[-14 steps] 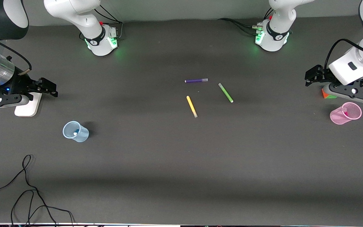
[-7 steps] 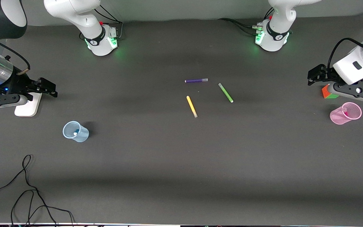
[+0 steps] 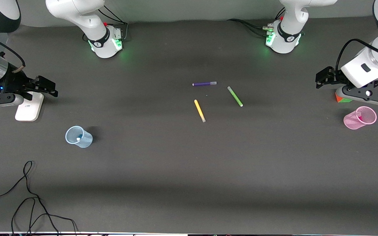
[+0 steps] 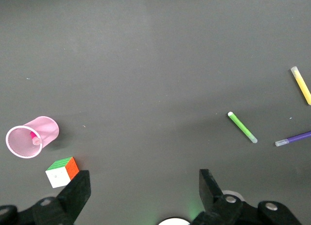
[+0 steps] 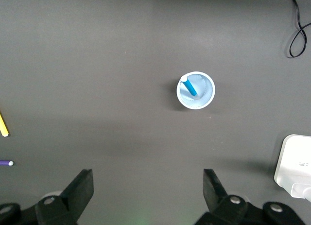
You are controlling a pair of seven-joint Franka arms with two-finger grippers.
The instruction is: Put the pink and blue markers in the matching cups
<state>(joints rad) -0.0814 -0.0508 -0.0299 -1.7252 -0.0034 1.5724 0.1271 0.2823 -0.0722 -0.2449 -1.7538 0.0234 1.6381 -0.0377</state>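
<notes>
The pale blue cup (image 3: 78,137) stands toward the right arm's end of the table with the blue marker (image 5: 189,86) upright inside it. The pink cup (image 3: 359,118) stands toward the left arm's end, with the pink marker (image 4: 35,137) inside it. My right gripper (image 3: 48,87) hangs open and empty over the table beside a white block, apart from the blue cup (image 5: 195,90). My left gripper (image 3: 322,80) hangs open and empty over the puzzle cube, apart from the pink cup (image 4: 31,136). Both wrist views show wide-open jaws with nothing between them.
A purple marker (image 3: 204,84), a green marker (image 3: 235,96) and a yellow marker (image 3: 199,110) lie at the table's middle. A multicoloured puzzle cube (image 3: 341,98) sits beside the pink cup. A white block (image 3: 28,109) and a black cable (image 3: 28,196) lie toward the right arm's end.
The right gripper has drifted a little away from the blue cup, toward the bases' side. The left gripper has shifted slightly. Cups and markers have not moved.
</notes>
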